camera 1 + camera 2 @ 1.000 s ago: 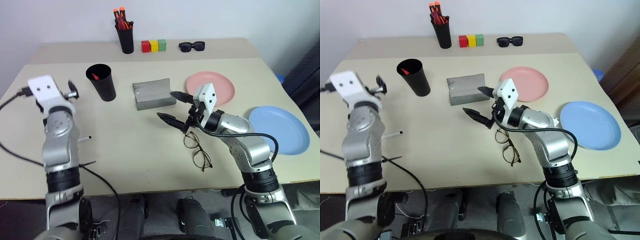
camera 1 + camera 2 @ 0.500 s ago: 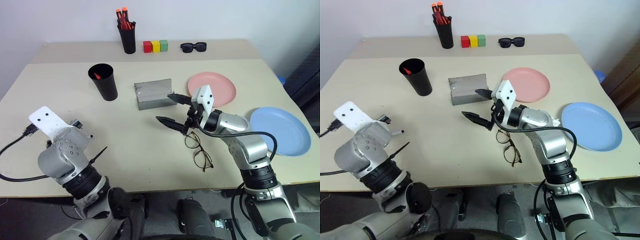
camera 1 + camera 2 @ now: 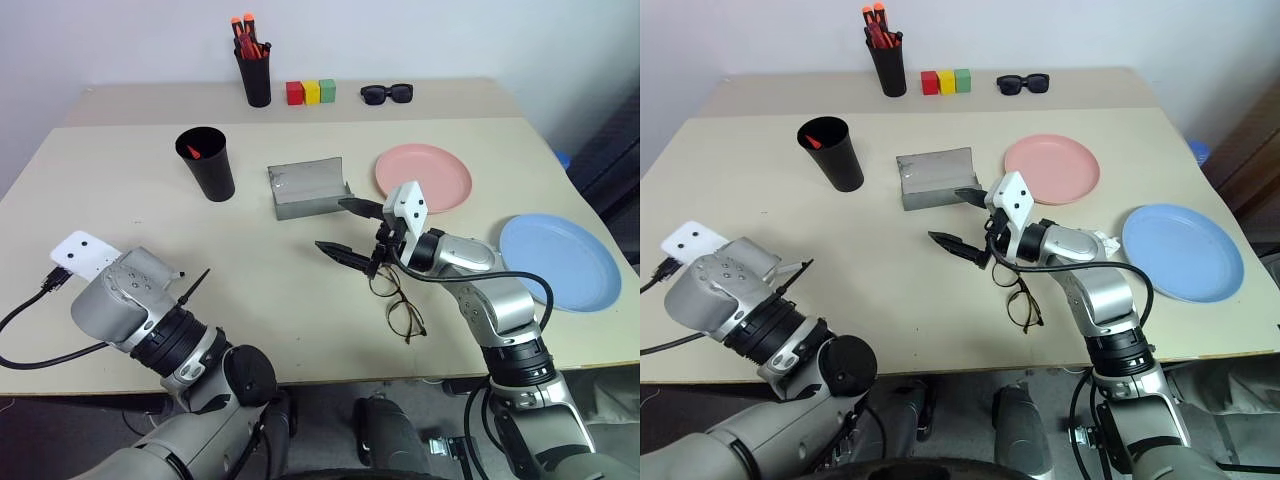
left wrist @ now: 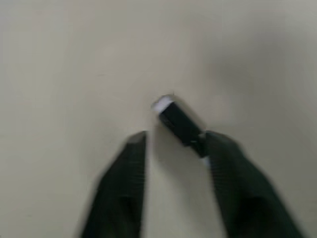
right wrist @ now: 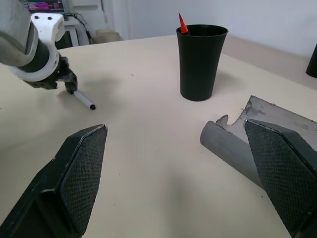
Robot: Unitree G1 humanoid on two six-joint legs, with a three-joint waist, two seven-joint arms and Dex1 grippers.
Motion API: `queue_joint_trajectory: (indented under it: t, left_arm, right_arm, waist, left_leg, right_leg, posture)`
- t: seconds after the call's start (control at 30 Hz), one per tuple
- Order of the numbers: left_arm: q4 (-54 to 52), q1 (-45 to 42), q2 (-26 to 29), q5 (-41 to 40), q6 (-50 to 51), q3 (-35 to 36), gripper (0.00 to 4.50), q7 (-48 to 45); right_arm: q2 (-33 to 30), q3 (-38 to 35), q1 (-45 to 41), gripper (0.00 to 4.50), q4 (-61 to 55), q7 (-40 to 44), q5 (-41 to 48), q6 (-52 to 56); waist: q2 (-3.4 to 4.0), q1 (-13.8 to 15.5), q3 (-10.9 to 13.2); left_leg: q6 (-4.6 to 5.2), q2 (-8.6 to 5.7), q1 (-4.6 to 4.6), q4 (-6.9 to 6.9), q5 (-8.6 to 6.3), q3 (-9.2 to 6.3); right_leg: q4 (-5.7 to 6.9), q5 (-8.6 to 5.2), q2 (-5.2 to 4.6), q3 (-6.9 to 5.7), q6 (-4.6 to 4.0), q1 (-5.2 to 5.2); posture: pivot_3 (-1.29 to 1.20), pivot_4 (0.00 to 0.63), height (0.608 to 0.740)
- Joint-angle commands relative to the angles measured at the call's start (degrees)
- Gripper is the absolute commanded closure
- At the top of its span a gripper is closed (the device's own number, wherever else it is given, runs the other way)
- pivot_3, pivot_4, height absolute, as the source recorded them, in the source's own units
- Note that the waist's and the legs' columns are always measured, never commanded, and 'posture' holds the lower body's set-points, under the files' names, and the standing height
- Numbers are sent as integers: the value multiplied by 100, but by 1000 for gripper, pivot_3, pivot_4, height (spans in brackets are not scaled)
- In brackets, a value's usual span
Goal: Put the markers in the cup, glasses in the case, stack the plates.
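Note:
The white-tipped marker lies on the table at the front left. My left gripper hangs low over it, fingers a little apart, the marker's near end against one fingertip. The other marker's red tip pokes out of the black cup. The grey case stands open mid-table. My right gripper hovers open and empty in front of the case, just above the wire-rimmed glasses. The pink plate and the blue plate lie apart on the right.
At the back edge stand a black pen pot with orange-capped pens, three coloured blocks and black sunglasses. A black cable trails off the table's left front.
My left arm has swung down and back from a raised pose near the cup to the white-tipped marker on the table. The right gripper has stayed put.

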Motion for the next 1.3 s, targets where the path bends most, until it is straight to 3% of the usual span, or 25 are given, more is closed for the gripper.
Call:
queue_joint_trajectory:
  t: [0.03,0.27,0.4,0.47,0.53,0.8,1.03,1.13,1.23,1.3]
  left_arm:
    - [-50,-165,-395,61,108,118,4444,-40]
    - [-140,-197,-471,-99,-100,180,4444,-250]
    - [-203,-368,-564,-124,-149,102,3199,-249]
    - [-193,-394,-594,-140,-178,43,2053,-275]
    - [-181,-446,-736,-131,-141,70,1264,-238]
    - [-4,-598,-1064,57,73,393,1264,167]
    - [254,-1145,-1100,-71,375,1396,1264,301]
    - [311,-1361,-1065,-82,454,1747,2070,262]
    - [316,-1367,-1036,-61,339,1779,3460,241]
    - [332,-1140,-918,-61,176,1370,4416,108]
  right_arm:
    - [15,20,-6,0,-242,3,19,-137]
    - [34,41,-37,0,-218,-5,15,-142]
    - [32,58,-50,0,-235,-17,30,-114]
    - [29,63,-56,0,-234,-19,35,-110]
    - [30,68,-69,0,-227,-21,34,-106]
    - [34,81,-124,0,-193,-21,21,-106]
    - [51,94,-183,0,-160,-21,6,-130]
    - [50,93,-184,0,-162,-16,5,-133]
    - [39,93,-171,0,-180,-12,8,-121]
    - [34,90,-168,0,-193,-16,13,-106]
  waist:
    - [0,-2,0]
    - [-1,1,0]
    - [-2,5,1]
    - [-3,5,2]
    - [-3,1,2]
    - [-3,-2,2]
    - [-9,12,5]
    - [-9,13,5]
    - [-9,27,5]
    - [-9,31,5]
  left_leg:
    - [0,0,0,0,0,0]
    - [-1,0,0,0,0,0]
    - [-1,0,0,-1,0,0]
    - [-1,0,-1,0,0,0]
    - [-1,0,-1,0,0,1]
    - [-1,0,0,-1,0,0]
    - [-1,0,-1,0,0,0]
    - [-2,-1,0,0,0,1]
    - [-2,-1,0,0,0,0]
    - [-3,-1,0,0,1,1]
  right_leg:
    - [0,0,0,0,0,0]
    - [0,0,0,0,0,-1]
    - [0,0,0,0,0,-1]
    - [0,0,0,0,0,-1]
    - [0,0,0,0,0,-1]
    - [0,0,0,0,0,-2]
    - [-1,0,0,0,1,-1]
    - [-1,0,0,0,1,0]
    - [-1,0,0,0,1,1]
    - [-1,0,0,0,1,1]
  posture:
    - [0,150,740]
    - [0,150,740]
    - [0,150,740]
    - [0,150,740]
    - [0,150,740]
    - [0,150,740]
    - [0,150,740]
    - [0,150,740]
    - [0,150,740]
    - [0,150,740]
